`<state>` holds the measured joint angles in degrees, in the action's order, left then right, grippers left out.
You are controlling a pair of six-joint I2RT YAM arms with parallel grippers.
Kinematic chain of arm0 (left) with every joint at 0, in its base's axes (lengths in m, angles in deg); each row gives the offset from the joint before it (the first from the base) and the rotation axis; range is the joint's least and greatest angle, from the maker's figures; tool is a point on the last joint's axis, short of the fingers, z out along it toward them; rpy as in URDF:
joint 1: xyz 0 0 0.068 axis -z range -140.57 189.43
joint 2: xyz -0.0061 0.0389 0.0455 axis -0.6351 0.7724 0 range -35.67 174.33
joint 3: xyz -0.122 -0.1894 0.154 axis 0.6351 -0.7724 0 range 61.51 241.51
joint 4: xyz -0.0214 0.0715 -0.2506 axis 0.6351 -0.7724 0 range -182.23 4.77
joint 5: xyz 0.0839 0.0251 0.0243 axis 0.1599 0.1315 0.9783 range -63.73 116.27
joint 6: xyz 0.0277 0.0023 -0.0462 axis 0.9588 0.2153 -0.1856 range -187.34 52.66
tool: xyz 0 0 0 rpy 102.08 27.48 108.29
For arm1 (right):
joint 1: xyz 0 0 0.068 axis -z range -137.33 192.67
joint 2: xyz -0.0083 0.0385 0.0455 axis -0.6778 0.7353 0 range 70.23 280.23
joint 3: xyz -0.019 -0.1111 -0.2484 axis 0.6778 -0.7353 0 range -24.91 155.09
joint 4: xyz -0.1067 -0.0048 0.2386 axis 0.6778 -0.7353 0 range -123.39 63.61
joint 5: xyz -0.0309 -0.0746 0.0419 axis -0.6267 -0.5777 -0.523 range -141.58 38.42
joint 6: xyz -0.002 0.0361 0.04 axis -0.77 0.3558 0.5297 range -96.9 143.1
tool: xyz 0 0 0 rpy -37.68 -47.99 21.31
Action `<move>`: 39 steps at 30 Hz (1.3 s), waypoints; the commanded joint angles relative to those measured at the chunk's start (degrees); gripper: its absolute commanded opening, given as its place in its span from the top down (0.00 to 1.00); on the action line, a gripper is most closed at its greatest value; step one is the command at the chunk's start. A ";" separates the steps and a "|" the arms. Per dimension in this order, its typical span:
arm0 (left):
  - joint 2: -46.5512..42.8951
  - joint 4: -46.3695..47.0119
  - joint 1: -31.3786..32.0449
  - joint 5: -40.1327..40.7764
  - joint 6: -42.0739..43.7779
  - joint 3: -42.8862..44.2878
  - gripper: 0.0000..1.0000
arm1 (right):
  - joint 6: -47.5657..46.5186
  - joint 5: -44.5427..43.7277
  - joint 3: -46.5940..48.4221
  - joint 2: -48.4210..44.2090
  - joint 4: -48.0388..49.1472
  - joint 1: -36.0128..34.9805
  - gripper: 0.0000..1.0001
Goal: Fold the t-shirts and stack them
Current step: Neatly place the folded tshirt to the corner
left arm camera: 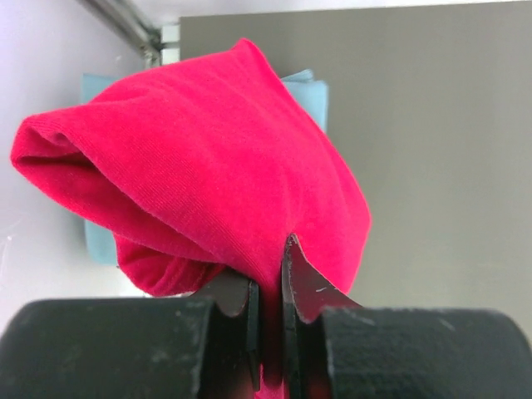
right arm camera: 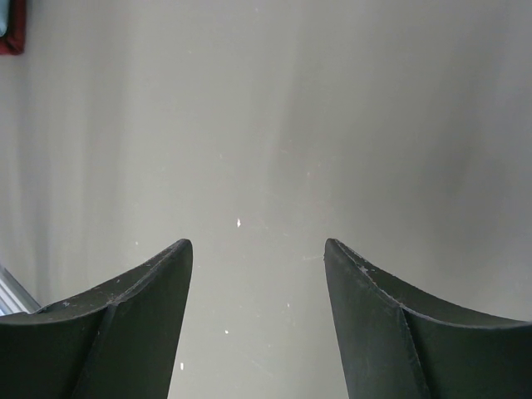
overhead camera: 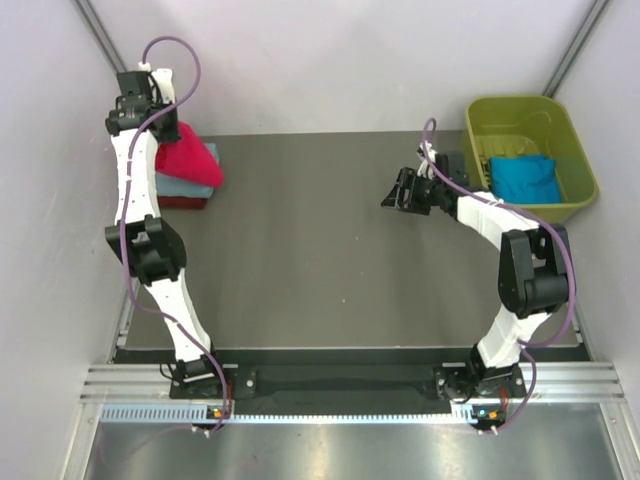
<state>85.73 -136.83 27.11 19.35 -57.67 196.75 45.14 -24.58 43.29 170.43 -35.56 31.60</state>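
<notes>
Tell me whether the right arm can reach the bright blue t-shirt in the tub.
Probably yes: the right gripper is open and empty, and the bright blue t-shirt lies uncovered in the open green tub beside that arm. It points away, so it must turn.

No words, numbers, labels or brand names can be read in any of the views.
</notes>
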 commanded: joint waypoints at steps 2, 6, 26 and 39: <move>2.25 3.34 -0.25 4.36 2.63 2.48 1.00 | -0.95 -0.20 -1.14 -3.52 2.23 0.35 0.35; 4.19 3.78 -0.25 8.74 3.78 2.48 1.00 | -1.21 -0.46 -1.85 -3.87 2.31 0.43 0.35; 5.68 17.14 0.89 29.85 12.21 -4.37 1.00 | -0.77 -0.29 -2.55 -3.35 3.19 0.35 0.35; 14.29 28.12 1.68 35.30 19.07 -1.91 1.00 | -0.86 -0.37 -3.87 -4.40 3.28 0.26 0.35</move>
<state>99.70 -116.43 28.51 51.92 -41.12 192.77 45.14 -24.99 40.01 169.16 -34.75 31.62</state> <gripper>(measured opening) 0.107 0.654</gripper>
